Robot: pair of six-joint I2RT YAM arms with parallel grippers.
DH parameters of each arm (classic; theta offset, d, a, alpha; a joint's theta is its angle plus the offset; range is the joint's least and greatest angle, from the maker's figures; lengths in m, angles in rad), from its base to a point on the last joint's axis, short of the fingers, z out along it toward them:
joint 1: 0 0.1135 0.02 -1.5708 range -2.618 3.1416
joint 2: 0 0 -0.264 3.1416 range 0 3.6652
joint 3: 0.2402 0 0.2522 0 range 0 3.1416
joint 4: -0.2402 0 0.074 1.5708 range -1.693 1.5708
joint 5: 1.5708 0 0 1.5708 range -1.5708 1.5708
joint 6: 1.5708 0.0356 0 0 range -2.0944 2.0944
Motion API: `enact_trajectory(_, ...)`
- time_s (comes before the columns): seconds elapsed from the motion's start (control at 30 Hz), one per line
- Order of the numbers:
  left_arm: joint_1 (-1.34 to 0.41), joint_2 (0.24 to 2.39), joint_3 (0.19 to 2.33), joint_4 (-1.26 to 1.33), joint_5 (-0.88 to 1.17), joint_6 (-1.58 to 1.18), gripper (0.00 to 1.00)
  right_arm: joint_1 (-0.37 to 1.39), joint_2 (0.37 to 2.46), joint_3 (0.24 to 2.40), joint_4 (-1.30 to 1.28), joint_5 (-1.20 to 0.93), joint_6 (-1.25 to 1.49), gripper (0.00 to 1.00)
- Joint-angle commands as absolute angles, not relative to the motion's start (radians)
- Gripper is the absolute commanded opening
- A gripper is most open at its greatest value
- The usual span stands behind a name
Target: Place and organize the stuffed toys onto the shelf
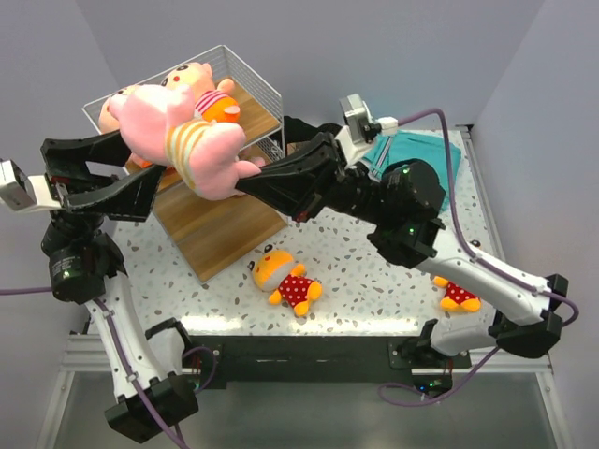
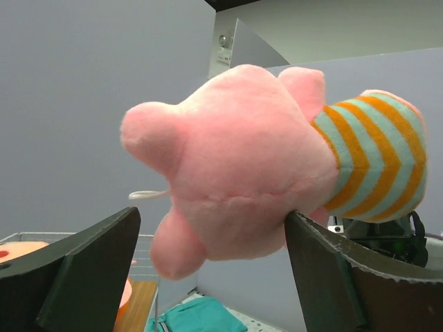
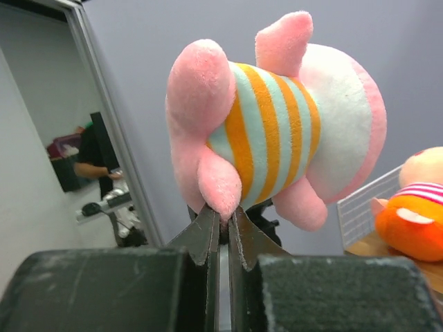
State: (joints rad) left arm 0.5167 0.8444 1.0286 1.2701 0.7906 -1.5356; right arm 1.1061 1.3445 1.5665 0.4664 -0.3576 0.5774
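A big pink stuffed toy in an orange-and-teal striped outfit hangs in the air over the shelf, a white wire rack with wooden boards. My right gripper is shut on its foot, seen pinched between the fingertips in the right wrist view. My left gripper is open around the toy's head; the right finger touches it. Two toys lie on the top board. A yellow-headed polka-dot toy lies on the table; another is partly hidden by my right arm.
A folded teal cloth lies at the back right, also in the left wrist view. The shelf's lower wooden board juts out toward the table's middle. An orange toy in pink stripes rests on the shelf at the right.
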Motion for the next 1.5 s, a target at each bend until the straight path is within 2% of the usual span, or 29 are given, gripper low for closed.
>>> enact_trajectory(0.0,0.522,0.812,1.092,1.112,0.776,-1.435,0.97,1.111,1.192,1.537,0.298,-0.371,0.277,0.00)
enact_trajectory(0.2,0.520,0.790,1.216,0.710,0.773,-1.254,1.00,1.111,1.083,1.508,-0.050,-0.431,-0.050,0.00)
enact_trajectory(0.4,0.520,0.790,1.357,0.413,0.710,-1.151,1.00,1.111,1.031,1.488,-0.248,-0.535,-0.297,0.00)
enact_trajectory(0.6,0.520,0.798,1.381,0.416,0.725,-1.204,1.00,1.111,1.106,1.494,-0.392,-0.572,-0.483,0.00)
enact_trajectory(0.8,0.520,0.799,1.385,0.359,0.761,-1.137,1.00,1.111,1.258,1.620,-0.606,-0.663,-0.607,0.00)
enact_trajectory(1.1,0.520,0.825,1.504,0.034,0.611,-0.872,1.00,1.115,1.318,1.666,-0.598,-0.554,-0.748,0.00)
enact_trajectory(1.47,0.520,0.858,1.678,-0.305,0.356,-0.602,1.00,1.117,1.285,1.534,-0.262,-0.558,-0.888,0.00)
